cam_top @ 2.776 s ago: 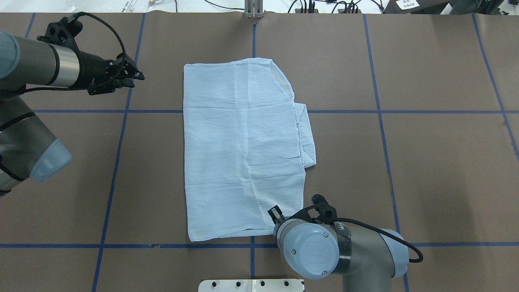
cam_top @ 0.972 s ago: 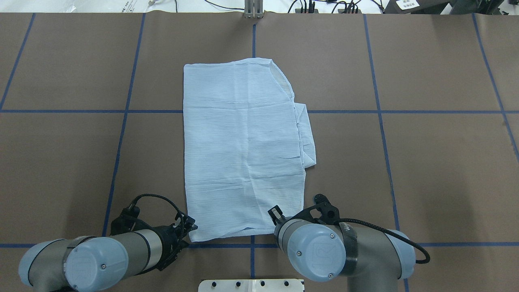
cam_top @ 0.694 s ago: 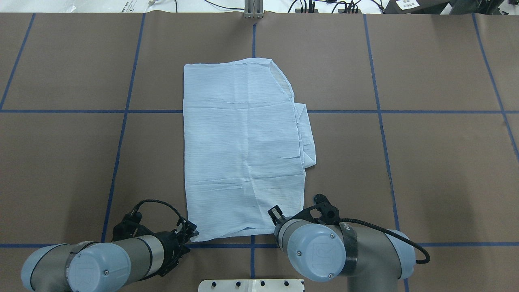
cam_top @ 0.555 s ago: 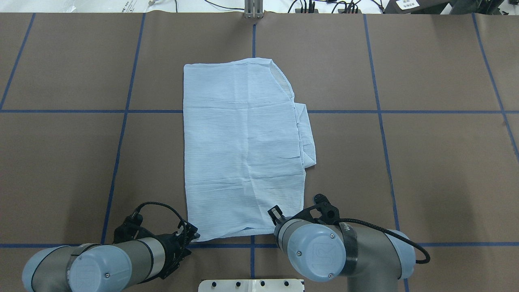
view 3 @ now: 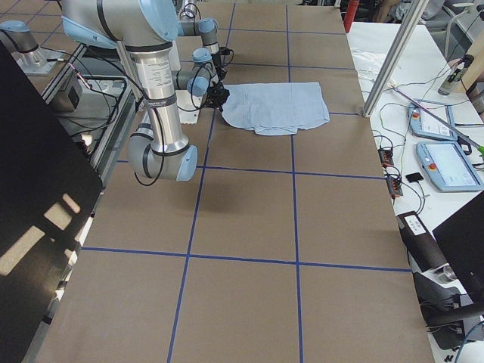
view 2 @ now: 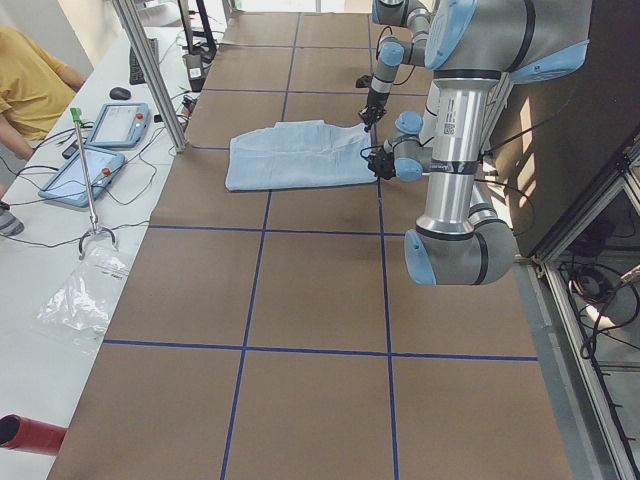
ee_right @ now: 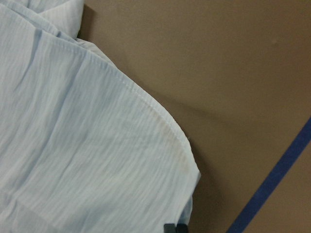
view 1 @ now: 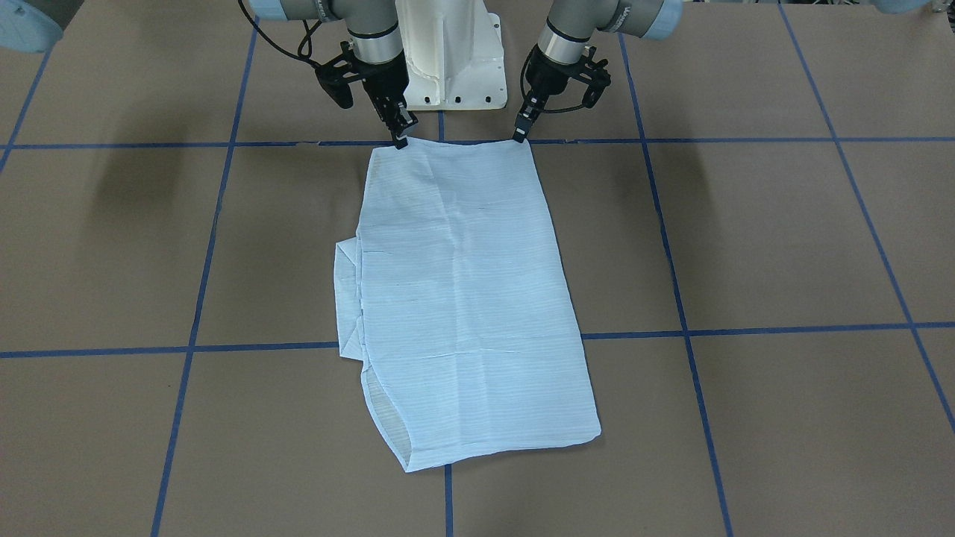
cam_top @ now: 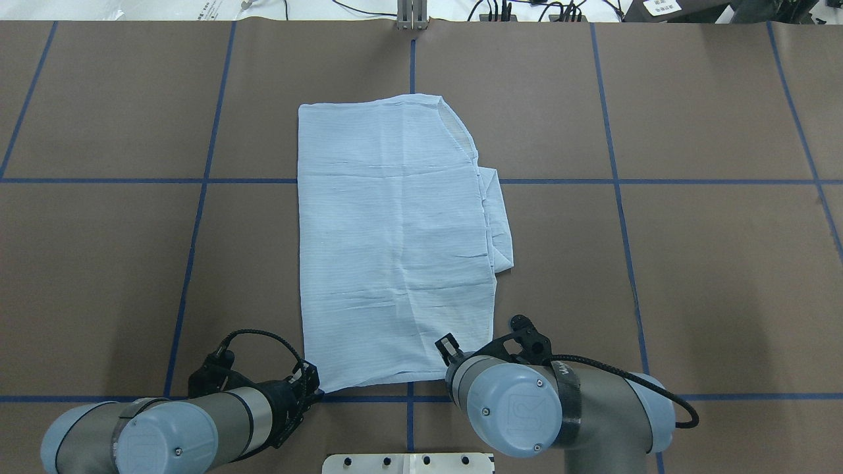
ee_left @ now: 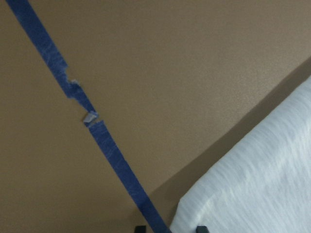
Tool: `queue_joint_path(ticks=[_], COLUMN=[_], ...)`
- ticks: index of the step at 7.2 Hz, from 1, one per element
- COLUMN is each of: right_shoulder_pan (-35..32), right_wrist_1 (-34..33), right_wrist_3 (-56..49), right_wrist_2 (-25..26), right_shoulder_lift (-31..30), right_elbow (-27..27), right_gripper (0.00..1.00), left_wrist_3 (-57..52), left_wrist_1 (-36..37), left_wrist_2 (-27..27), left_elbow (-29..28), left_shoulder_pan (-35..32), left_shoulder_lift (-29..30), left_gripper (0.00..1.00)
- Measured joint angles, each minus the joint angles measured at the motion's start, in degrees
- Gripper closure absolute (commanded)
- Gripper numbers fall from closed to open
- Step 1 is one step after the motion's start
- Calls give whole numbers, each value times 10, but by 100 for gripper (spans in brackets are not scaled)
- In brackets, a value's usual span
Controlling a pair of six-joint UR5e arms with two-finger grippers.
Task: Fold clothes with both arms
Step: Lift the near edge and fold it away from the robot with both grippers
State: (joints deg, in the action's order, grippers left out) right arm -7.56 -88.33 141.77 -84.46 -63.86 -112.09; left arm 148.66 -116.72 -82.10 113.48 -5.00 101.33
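Observation:
The pale-blue striped shirt (cam_top: 395,243) lies flat on the brown table, folded into a long rectangle, with a folded part sticking out on its right side (cam_top: 500,224). My right gripper (view 1: 401,139) is at the shirt's near right corner. In the right wrist view its tips (ee_right: 175,228) sit close together, shut on that corner of the shirt (ee_right: 87,145). My left gripper (cam_top: 312,387) is at the near left corner. In the left wrist view (ee_left: 171,228) its two fingertips (ee_left: 201,228) stand apart with the shirt's corner (ee_left: 262,184) between them.
The white pedestal base (view 1: 455,60) stands just behind both grippers. Blue tape lines (cam_top: 197,181) cross the table. A metal post (cam_top: 412,16) stands at the far edge. Tablets (view 2: 90,165), cables and an operator are beyond the far side.
My left arm has swung from the far left of the table to the shirt's near left corner and edged onto it. My right arm and the shirt have not moved.

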Motion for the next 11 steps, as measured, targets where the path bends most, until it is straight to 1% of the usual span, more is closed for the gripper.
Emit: queue_joint_path(ticks=[3,6,7,9,11], right_shoulder_pan=[0,-10,-30,-87,-126], right_wrist_1=[0,0,0,0,-2], right_wrist_3=[0,-1,-2,-5,-9], right_wrist_2=[0,0,-1,-33,-54], right_shoulder_lift=[1,2,6,19,36], right_elbow=[-1,-22,-34,-59,-58], right_gripper=[100,100,100,100,100], left_wrist_3=[9,2,-6,-51,-91], left_wrist_1=[0,3,9,46,67], left_wrist_2=[7,8,8,2,-37], left_elbow=[4,38,53,67,69], left_shoulder_pan=[-4,-31,-50,-100,-159], left_shoulder_lift=[4,17,24,63,89], left_gripper=[100,100,100,100,100])
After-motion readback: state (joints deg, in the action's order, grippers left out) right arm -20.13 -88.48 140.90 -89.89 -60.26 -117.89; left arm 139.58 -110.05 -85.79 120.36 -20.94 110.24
